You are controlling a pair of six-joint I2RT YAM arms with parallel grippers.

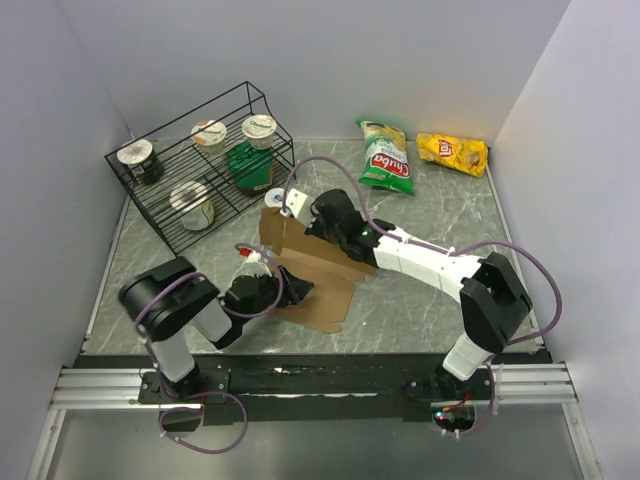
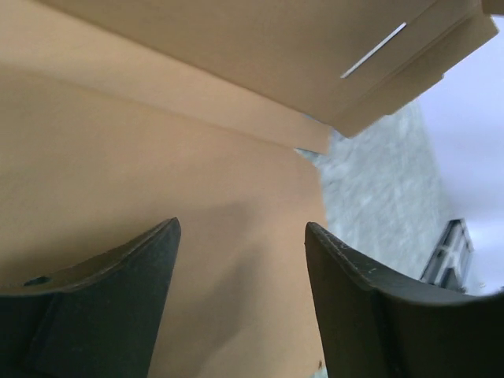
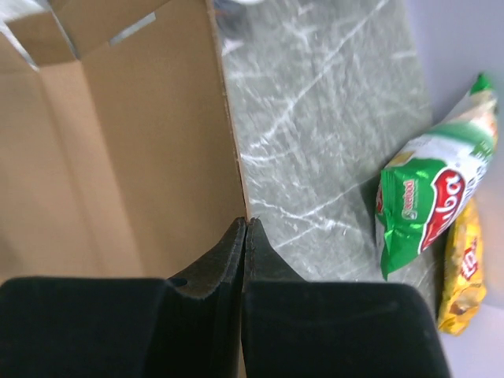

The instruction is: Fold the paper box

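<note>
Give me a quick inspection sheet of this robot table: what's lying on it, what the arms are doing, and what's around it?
Surface: grey marbled table, flat.
Job's things: brown paper box, partly folded, one panel raised.
Clutter: wire rack at back left holding lidded cups; green chip bag and yellow chip bag at the back.
Grippers: left tool open, jaws apart over the cardboard; right tool shut, apparently pinching the box's edge.
Cables: purple cables loop along both arms.
Surroundings: plain pale walls on three sides; metal rail under the arm bases.
</note>
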